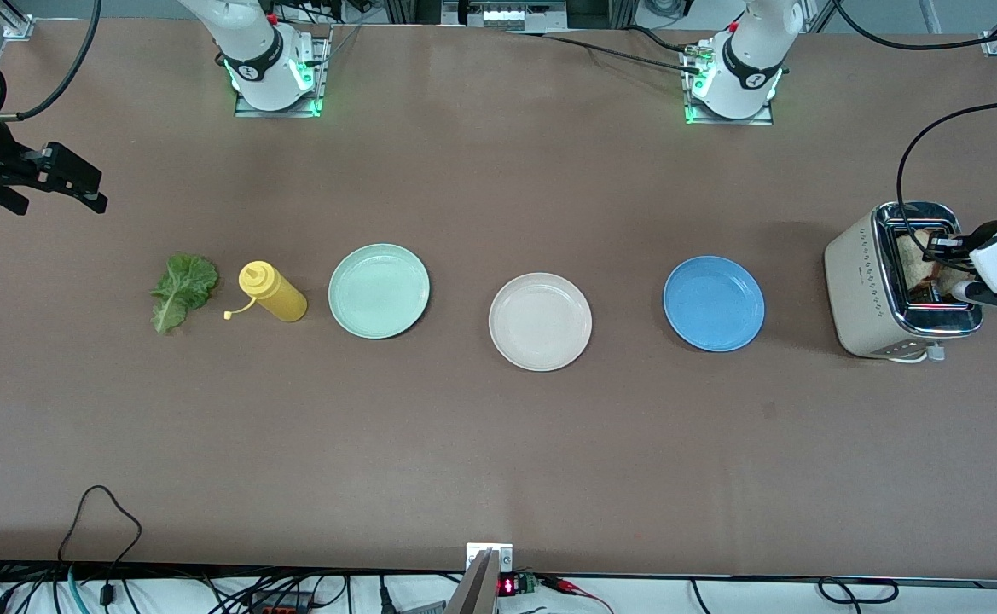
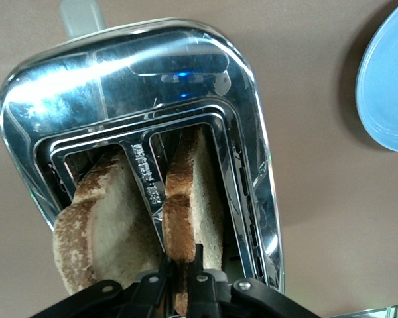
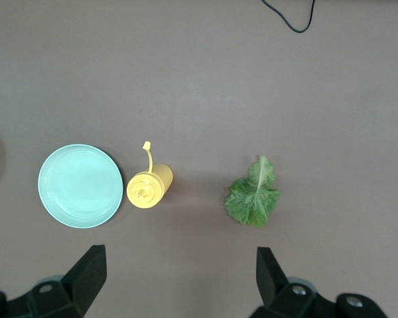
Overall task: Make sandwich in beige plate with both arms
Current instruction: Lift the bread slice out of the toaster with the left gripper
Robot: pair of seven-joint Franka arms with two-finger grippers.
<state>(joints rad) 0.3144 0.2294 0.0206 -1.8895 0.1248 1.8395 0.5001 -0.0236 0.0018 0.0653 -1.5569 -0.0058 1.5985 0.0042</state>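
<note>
Over the toaster (image 1: 878,290), left gripper (image 2: 180,273) pinching a toast slice (image 2: 192,205); right gripper (image 3: 179,275) spread.

Brown table (image 1: 498,443): ruffled green lettuce leaf (image 1: 182,292), yellow squeeze bottle (image 1: 272,292), mint-green round plate (image 1: 379,291), beige round plate (image 1: 540,321), blue round plate (image 1: 714,304) in a row. Cream-and-chrome toaster (image 1: 878,290) at left arm's end; left gripper (image 1: 941,249) over its slots. Right gripper (image 1: 72,181) waits over right arm's end.

Three plates lie in a row on the table (image 1: 498,443): one mint-green plate (image 1: 379,291), one beige plate (image 1: 540,321), one blue plate (image 1: 714,304). One yellow squeeze bottle (image 1: 275,292) and one lettuce leaf (image 1: 182,291) lie beside the mint-green plate. One toaster (image 1: 895,286) holds two toast slices (image 2: 192,199).
</note>
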